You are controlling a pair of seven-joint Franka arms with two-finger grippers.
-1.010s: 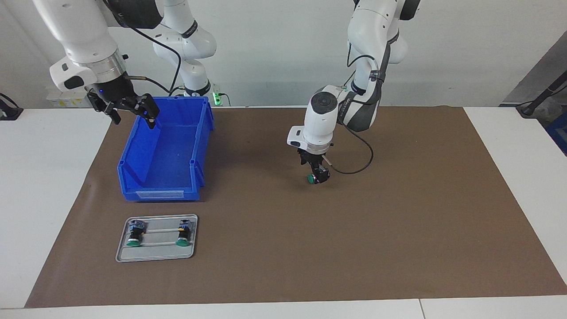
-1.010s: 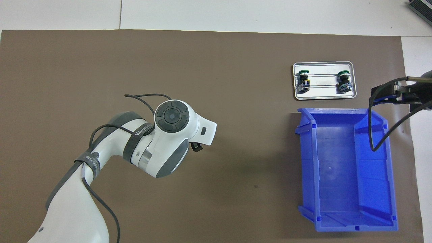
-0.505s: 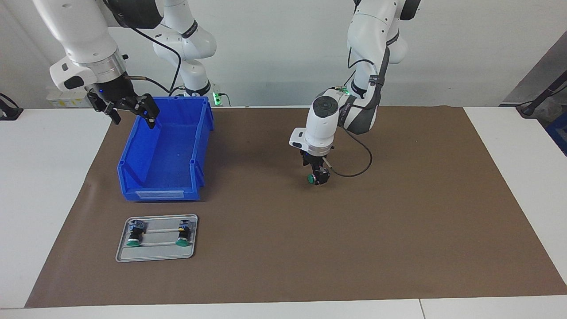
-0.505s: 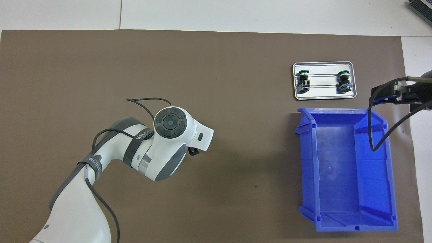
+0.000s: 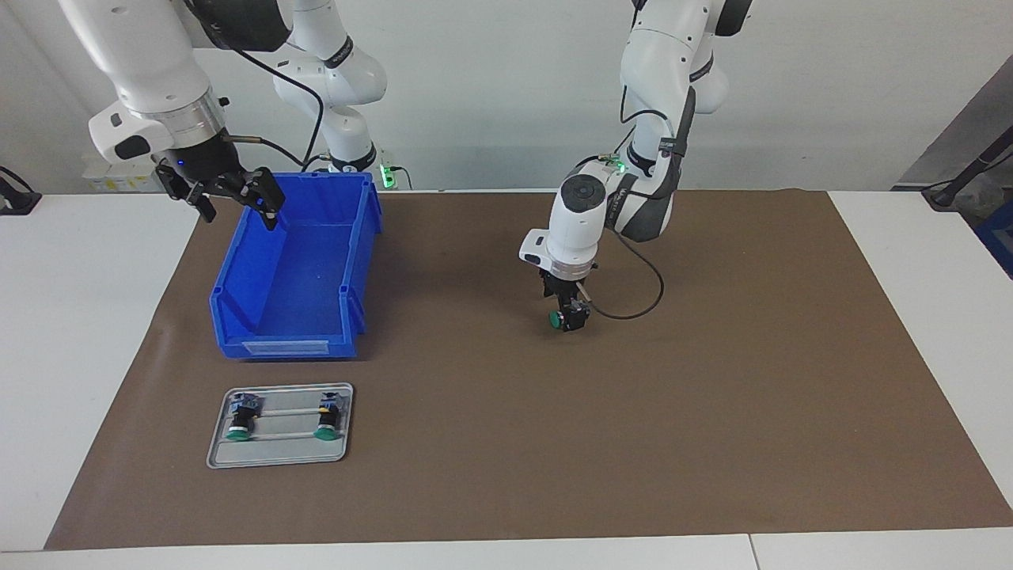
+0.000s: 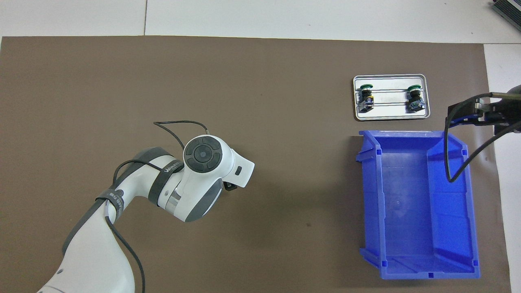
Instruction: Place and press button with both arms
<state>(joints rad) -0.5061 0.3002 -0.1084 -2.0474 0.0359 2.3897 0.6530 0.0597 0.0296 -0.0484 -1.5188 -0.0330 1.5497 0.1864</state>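
**Stock on my table — two arms, no button in hand**

- Left gripper [image 5: 570, 319]: I see it low over the middle of the brown mat [image 5: 712, 412], fingers pointing down and open around a button [image 5: 559, 319]. The green cap sticks out sideways from the fingers, toward the right arm's end of the table. I cannot tell whether the button touches the mat. From overhead the wrist hides almost all of this; only a dark tip shows beneath the white housing.
- Right gripper [image 5: 235, 202]: raised above the blue bin [image 5: 297, 317], over its rim at the tray's end on the side toward the right arm's end of the table. Fingers spread wide, holding nothing. This arm waits.
- Blue bin: sits on the mat toward the right arm's end; I see nothing inside it.
- Metal tray [image 5: 278, 453]: farther from the robots than the bin, just beside it. It carries two more buttons [image 5: 240, 419] [image 5: 326, 418] — lying apart on their sides, green caps pointing away from the robots.
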